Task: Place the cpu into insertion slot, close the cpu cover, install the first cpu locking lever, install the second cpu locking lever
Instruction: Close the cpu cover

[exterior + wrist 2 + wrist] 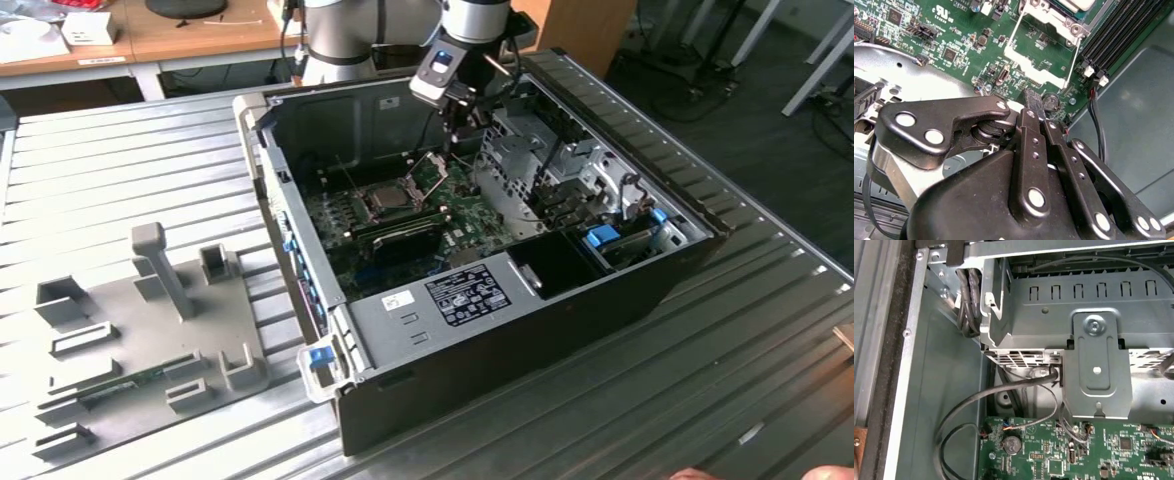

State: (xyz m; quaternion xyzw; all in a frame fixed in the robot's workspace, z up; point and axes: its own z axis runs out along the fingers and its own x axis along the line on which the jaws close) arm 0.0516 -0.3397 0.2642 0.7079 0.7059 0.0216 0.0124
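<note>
A ribbed metal table [120,160] carries an open computer case [534,330] lying on its side. A grey parts tray [147,330] sits beside the case, on the exterior view's left. The green circuit board [461,235] covers the floor of the case.

The arm reaches down into the far half of the case. Its gripper [454,128] hangs just over the board, and in the second wrist view its fingers [1029,130] are drawn together at the tips with nothing visible between them.

The cpu cover [1039,70] stands swung open just beside those tips, and bare board shows through its window. In the exterior view the cover [430,172] tilts up at the far right edge of the insertion slot [363,208].

The cpu [392,201] appears already seated in the slot, its pale top [1076,4] level inside the silver rim [1051,19].

The cover looks like thin, stiff sheet metal, light and free on its hinge. It is probably best pushed or pinched on a solid frame bar near its free edge, never through the window. The chip looks light and slick-topped, and the slot's contacts beneath it are likely delicate, so any pressing should stay gentle and flat.
</note>
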